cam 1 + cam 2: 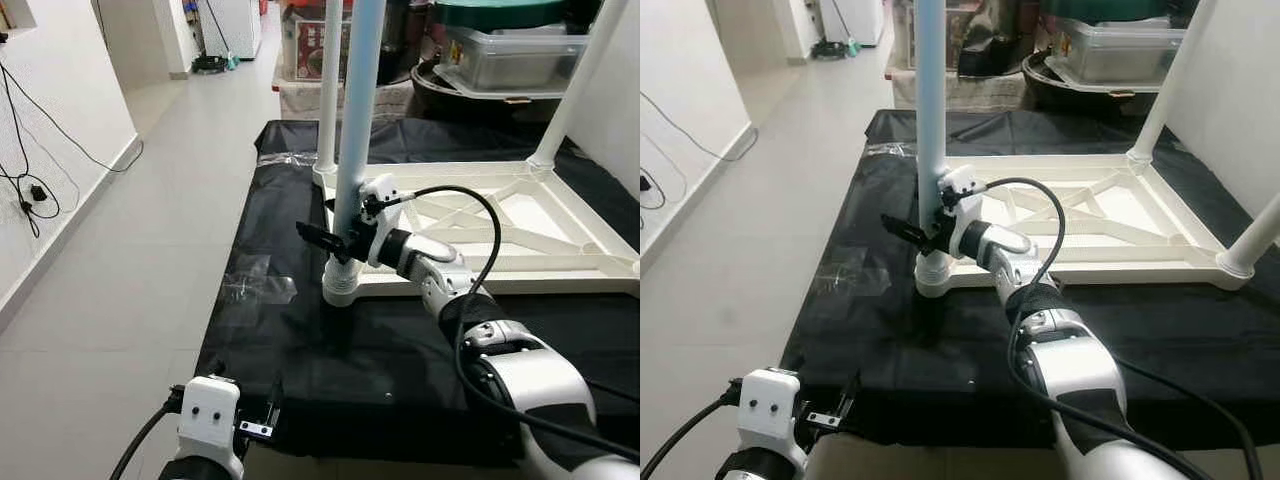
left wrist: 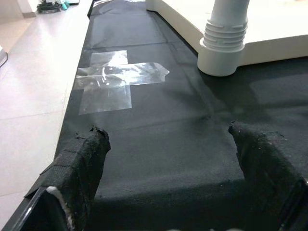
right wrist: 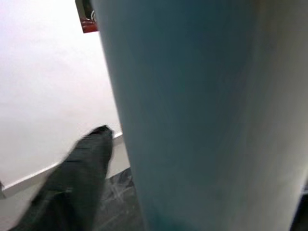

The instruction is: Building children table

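Black cloth carries the upturned tabletop; right claw is open around the blue leg, likely seating it; left claw spread.

Even indoor light — sharp head views, right wrist view blurred.

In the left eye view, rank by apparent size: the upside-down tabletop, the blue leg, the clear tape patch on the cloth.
1. Tabletop, largest.
2. Blue leg, between the right gripper's open fingers.
3. Tape patch, smallest.
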### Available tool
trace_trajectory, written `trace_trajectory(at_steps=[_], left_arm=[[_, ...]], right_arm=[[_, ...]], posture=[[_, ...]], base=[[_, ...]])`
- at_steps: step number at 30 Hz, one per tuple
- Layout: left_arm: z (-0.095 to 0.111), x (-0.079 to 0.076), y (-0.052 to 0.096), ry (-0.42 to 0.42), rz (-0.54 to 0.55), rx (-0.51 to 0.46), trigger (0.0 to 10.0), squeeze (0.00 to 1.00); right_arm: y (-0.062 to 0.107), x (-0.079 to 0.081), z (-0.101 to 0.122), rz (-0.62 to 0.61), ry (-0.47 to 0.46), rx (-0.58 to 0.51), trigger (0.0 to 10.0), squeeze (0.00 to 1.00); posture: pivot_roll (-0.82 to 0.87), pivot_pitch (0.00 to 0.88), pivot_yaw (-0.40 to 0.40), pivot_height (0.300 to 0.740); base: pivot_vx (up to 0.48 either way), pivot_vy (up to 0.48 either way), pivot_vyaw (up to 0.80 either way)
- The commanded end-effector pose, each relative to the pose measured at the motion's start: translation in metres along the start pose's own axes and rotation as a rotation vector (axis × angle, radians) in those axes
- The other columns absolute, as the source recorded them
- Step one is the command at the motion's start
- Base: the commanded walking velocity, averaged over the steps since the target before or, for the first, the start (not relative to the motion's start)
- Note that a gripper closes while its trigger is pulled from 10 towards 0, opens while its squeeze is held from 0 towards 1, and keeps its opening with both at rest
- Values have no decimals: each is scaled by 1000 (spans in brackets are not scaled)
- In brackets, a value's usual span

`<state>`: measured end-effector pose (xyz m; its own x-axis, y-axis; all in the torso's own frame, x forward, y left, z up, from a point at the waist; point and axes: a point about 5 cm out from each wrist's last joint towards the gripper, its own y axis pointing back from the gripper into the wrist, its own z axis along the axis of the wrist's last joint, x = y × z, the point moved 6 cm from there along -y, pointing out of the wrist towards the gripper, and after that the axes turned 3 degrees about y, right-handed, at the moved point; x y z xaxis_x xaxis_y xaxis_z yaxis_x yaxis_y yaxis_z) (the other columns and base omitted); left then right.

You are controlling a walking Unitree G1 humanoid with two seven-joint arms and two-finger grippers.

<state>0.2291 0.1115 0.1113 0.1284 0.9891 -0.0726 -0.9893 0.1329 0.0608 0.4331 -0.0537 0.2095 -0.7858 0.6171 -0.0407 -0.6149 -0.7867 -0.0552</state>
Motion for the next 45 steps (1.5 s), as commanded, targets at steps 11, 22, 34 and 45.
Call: trace_trajectory(at_steps=[11,22,34,45], left_arm=[[0,-1,2,-2,1,7,10000,0],[2,2,1,0,12,1,10000,0],[0,5,-5,-12,2,-1,10000,0],[-2,4,-7,-17,-5,5,10000,0]], right_arm=[[-4,4,1,6,4,-17,0,0],[-2,-5,-16,-182,25,-15,0,0],[70,-62,-42,-1238,55,144,0,0],[79,-20,-60,-1460,-74,238,10000,0]], posture=[[136,80,-44,740],[133,71,-41,740],[120,46,-25,740],[120,32,-24,740]], base=[[0,0,0],[0,0,0],[0,0,0],[0,0,0]])
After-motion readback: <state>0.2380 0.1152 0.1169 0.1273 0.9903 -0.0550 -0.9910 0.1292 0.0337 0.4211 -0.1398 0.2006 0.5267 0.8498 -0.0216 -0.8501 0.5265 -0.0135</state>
